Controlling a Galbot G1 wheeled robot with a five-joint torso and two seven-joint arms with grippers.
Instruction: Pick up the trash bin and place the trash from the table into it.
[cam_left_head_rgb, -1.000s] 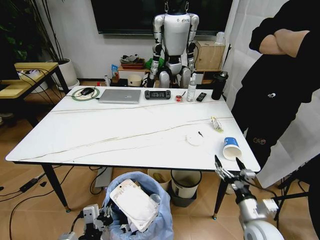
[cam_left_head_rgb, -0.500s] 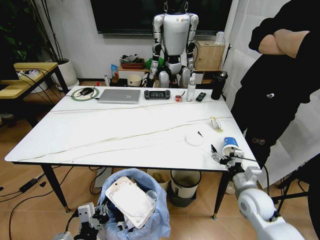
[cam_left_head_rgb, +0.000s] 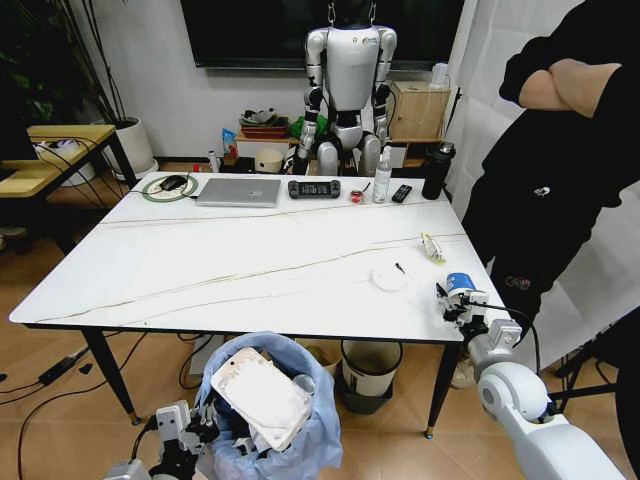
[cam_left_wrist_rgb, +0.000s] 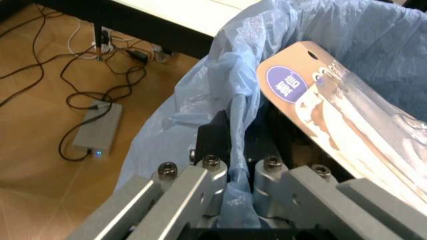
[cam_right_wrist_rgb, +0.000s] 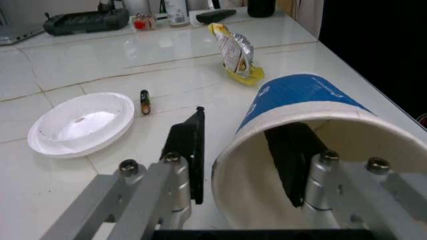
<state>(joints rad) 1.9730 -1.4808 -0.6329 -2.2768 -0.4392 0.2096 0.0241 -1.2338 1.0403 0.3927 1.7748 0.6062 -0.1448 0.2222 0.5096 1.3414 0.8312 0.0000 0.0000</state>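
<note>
Right wrist view showed the right gripper (cam_right_wrist_rgb: 240, 160) with jaws open astride the rim of the paper cup (cam_right_wrist_rgb: 300, 125), one finger inside. The cup lay on its side at the worktop's (cam_left_head_rgb: 250, 270) four o'clock corner. The left gripper (cam_left_wrist_rgb: 240, 165) was clamped on the trash bin's (cam_left_head_rgb: 265, 420) bag rim below the worktop.

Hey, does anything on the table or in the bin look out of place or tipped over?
The paper cup lies on its side at the table edge, and a flat package sticks out of the trash bin.
</note>
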